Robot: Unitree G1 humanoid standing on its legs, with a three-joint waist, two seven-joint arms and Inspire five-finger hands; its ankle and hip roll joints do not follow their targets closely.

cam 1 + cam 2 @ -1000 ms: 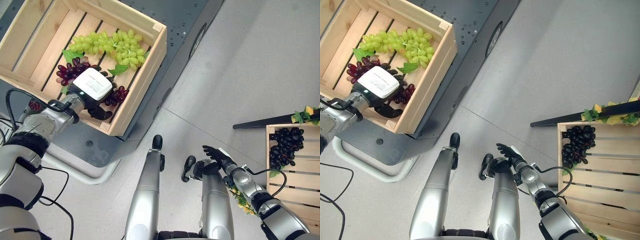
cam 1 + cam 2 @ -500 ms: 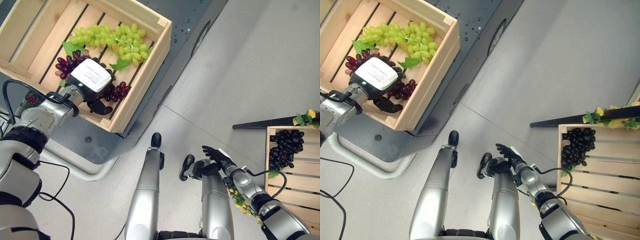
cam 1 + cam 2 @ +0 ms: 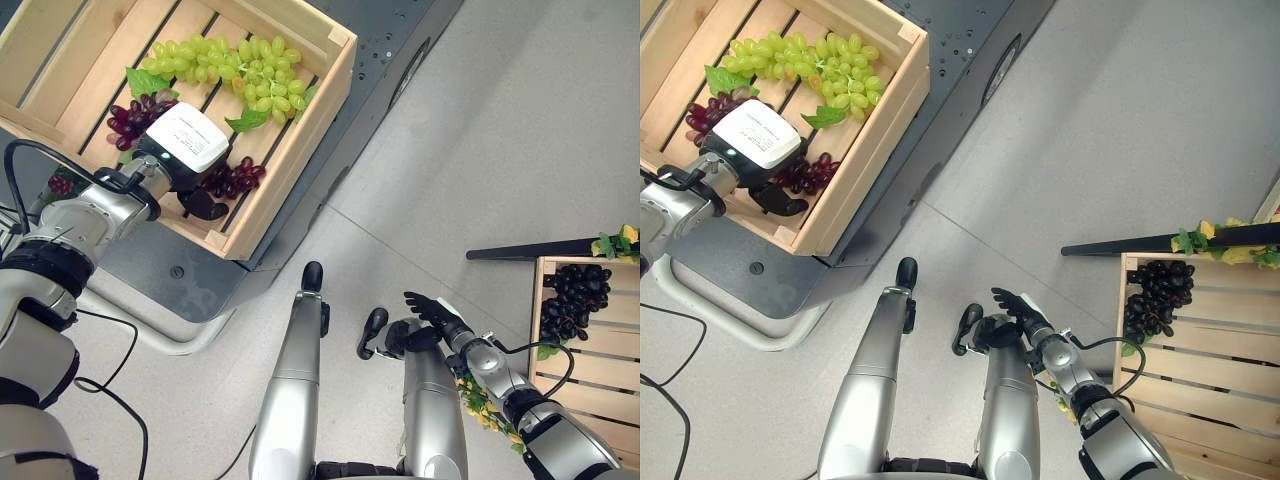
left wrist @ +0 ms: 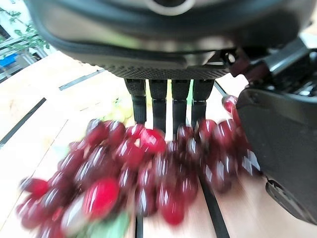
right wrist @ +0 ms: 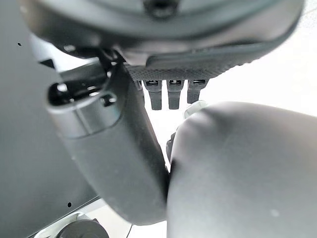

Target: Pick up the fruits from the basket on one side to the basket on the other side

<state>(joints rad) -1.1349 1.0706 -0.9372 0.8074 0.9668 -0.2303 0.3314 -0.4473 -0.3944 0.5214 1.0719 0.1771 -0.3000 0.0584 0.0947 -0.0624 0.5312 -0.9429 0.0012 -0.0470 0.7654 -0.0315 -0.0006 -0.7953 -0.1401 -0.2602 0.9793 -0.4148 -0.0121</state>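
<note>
Two wooden crates are seen in the head views. One crate (image 3: 300,150) lies in the upper left of the frame on a dark grey platform (image 3: 400,40); the second crate (image 3: 590,400) lies at the lower right edge raised above the grey floor (image 3: 500,130).

In the upper-left crate two bunches are counted: one bunch of green grapes (image 3: 235,75) along the far side, with green leaves beside it, and one bunch of red grapes (image 3: 135,115), which runs under the hand and shows again at its other side. In the lower-right crate one bunch of dark grapes (image 3: 572,300) is seen near its upper corner, and a sprig of yellow-green leaves (image 3: 618,242) lies just above that crate.

The left hand (image 3: 195,165) is placed inside the upper-left crate, directly over the red grapes. In the left wrist view its fingers (image 4: 163,101) are stretched straight down behind the red bunch and the thumb is held off to one side; nothing is gripped, though the grapes lie between them.

The right hand (image 3: 432,312) is held low in the lower middle of the frame, above the floor, with fingers spread loosely and nothing held.
</note>
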